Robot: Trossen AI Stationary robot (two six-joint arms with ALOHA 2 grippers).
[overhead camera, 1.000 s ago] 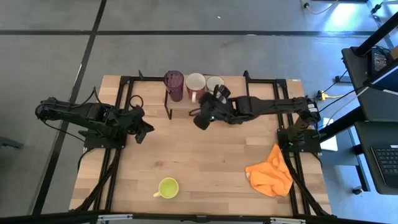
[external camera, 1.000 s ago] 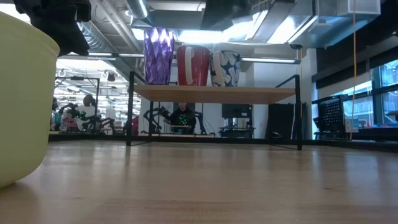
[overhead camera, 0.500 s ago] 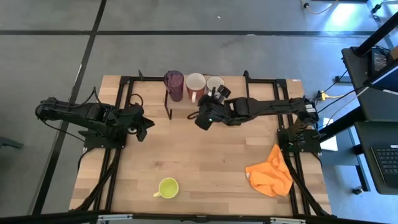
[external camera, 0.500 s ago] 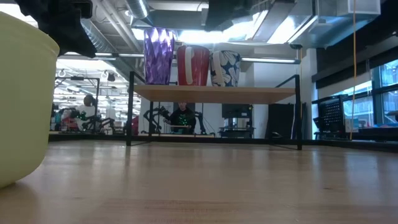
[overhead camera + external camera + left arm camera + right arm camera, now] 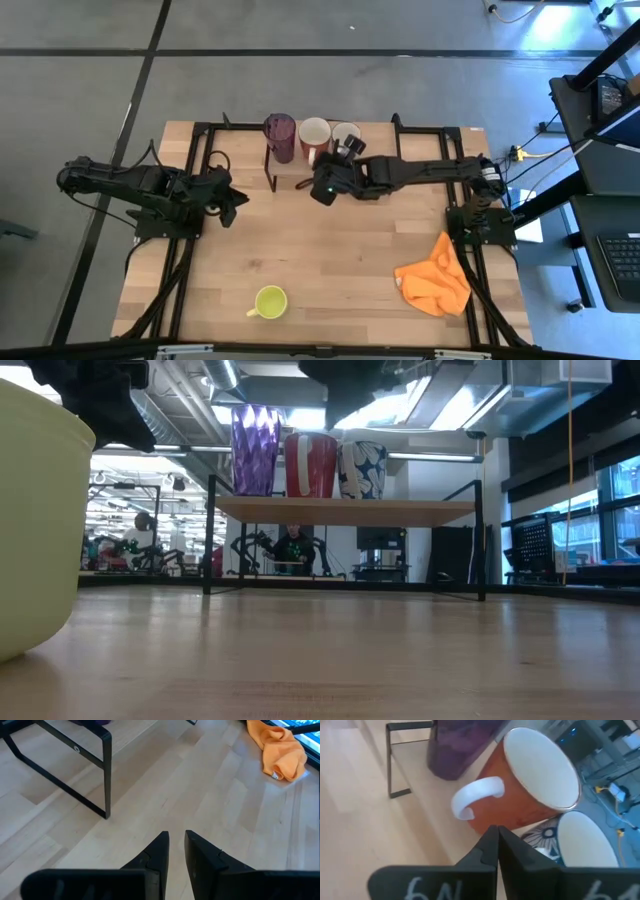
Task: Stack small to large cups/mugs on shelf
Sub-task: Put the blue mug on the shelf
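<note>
The shelf (image 5: pixel 290 172) stands at the table's far middle. On it, from left to right, stand the dark purple tumbler (image 5: pixel 279 135), the reddish-brown mug (image 5: pixel 314 134) and the white patterned mug (image 5: pixel 347 133); all three also show in the low view (image 5: pixel 311 464). The yellow-green mug (image 5: pixel 269 301) rests on its base on the table near the near edge. My right gripper (image 5: pixel 325 185) is shut and empty, above the shelf's near side, by the reddish-brown mug (image 5: pixel 530 785). My left gripper (image 5: pixel 232 205) hovers left of the shelf, its fingers (image 5: pixel 176 836) a narrow gap apart, empty.
An orange cloth (image 5: pixel 433 278) lies crumpled at the table's right, toward the near edge. The shelf's black legs (image 5: pixel 106 775) stand ahead of my left gripper. Bare tabletop (image 5: pixel 330 260) lies between the shelf and the yellow-green mug.
My right gripper has dipped a little at the shelf's near side. The three vessels on the shelf and the yellow-green mug have stayed where they were.
</note>
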